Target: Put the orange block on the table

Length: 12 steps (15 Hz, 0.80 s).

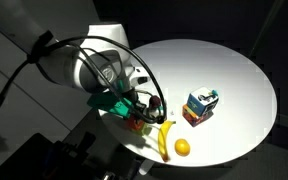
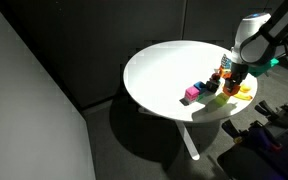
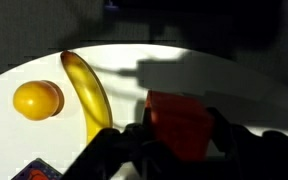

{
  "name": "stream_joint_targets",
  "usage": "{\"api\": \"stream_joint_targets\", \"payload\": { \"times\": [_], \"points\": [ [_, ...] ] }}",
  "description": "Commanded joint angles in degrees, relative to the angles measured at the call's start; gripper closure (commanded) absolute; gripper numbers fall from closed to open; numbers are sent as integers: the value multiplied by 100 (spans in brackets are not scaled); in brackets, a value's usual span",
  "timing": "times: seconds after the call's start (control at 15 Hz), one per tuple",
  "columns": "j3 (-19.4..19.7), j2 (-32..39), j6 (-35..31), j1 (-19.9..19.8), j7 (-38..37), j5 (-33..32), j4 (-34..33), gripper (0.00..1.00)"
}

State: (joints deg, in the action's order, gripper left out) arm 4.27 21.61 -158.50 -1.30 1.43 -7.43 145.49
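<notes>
In the wrist view the orange block, a small orange-red cube, sits between the two dark fingers of my gripper, which is shut on its sides. The block hangs over the white table and casts a shadow on it. In both exterior views the gripper is low over the table near its edge, above a cluster of small blocks. The held block is visible below the gripper fingers in those views.
A banana and a round orange fruit lie close beside the gripper. A multicoloured carton stands further in. Small coloured cubes lie near the table edge.
</notes>
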Motion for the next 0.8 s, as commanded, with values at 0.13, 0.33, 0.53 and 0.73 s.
{"api": "stream_joint_targets", "payload": {
  "times": [0.13,0.33,0.53,0.73],
  "points": [
    [38,160,-94,-25,106,-42,-108,69],
    [44,243,-84,-26,104,-41,-172,69],
    [52,331,-65,-18,95,-42,-252,69],
    [51,422,-50,-12,91,-39,-332,69]
  ]
}}
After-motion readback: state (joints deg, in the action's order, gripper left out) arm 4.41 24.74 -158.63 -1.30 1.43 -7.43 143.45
